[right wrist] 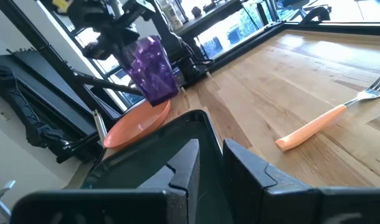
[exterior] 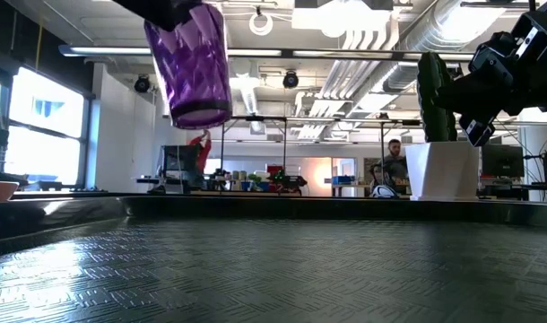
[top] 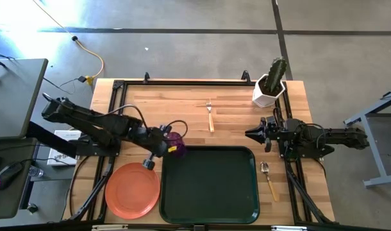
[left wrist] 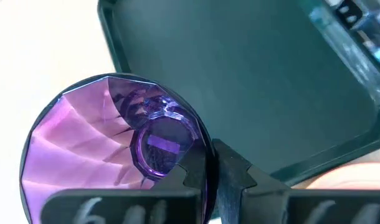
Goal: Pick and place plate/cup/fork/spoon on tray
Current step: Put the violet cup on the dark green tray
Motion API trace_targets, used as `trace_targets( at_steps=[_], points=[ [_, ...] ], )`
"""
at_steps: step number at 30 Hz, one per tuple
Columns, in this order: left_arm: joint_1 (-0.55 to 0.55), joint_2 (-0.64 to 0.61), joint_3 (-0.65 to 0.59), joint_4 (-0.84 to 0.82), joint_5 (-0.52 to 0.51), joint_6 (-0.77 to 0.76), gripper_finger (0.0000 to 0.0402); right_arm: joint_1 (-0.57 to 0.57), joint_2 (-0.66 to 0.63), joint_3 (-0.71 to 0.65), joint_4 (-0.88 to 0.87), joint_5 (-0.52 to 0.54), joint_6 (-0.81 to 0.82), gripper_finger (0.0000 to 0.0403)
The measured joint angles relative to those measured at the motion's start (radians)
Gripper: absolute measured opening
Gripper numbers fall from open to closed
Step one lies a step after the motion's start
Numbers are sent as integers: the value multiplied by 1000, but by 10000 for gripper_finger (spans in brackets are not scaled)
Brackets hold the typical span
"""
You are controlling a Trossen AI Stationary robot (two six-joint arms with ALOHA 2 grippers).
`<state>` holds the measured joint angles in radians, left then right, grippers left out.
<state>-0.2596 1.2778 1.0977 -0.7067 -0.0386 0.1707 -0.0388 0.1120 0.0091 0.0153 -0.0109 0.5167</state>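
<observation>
Overhead, the tray (top: 208, 185) serves as the landmark: it lies on the wooden worktop (top: 176, 102) near the front edge. The left pincer (top: 172, 145) hangs just over the tray's far left corner, its fingers clamped on the rim of the cup (top: 175, 142), which is lifted clear of the surface; in the low view the cup (exterior: 189, 65) floats well above the tray floor, mouth upward. The left wrist view looks down into the cup (left wrist: 109, 149), with one finger (left wrist: 196, 168) inside the rim and the other outside.

The plate (top: 133, 189) lies just beside the tray's left edge, empty. The spoon (top: 268, 179) lies close off the tray's right edge, bowl pointing away from the front. The fork (top: 210, 117) rests beyond the tray's far edge, apart from it.

The right pincer (top: 254, 133) waits off the tray's far right corner, its fingers nearly together around nothing. A white pot with a cactus (top: 270, 83) stands farther back.
</observation>
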Motion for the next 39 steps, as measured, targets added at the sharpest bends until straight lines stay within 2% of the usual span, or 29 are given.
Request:
trace_targets(
  at_steps=[4, 10, 22, 28, 39],
  points=[
    [-17, 55, 21, -32, -31, -95, 7, 0, 0, 0, 0, 0, 0, 64],
    [-25, 191, 146, -175, -68, -214, 7, 0, 0, 0, 0, 0, 0, 64],
    [-99, 342, 158, -135, -78, -437, 5, 0, 0, 0, 0, 0, 0, 64],
    [-109, 389, 158, -96, -79, -484, 5, 0, 0, 0, 0, 0, 0, 64],
    [-109, 400, 157, -93, -81, -518, 6, 0, 5, 0, 0, 0, 0, 64]
  ],
)
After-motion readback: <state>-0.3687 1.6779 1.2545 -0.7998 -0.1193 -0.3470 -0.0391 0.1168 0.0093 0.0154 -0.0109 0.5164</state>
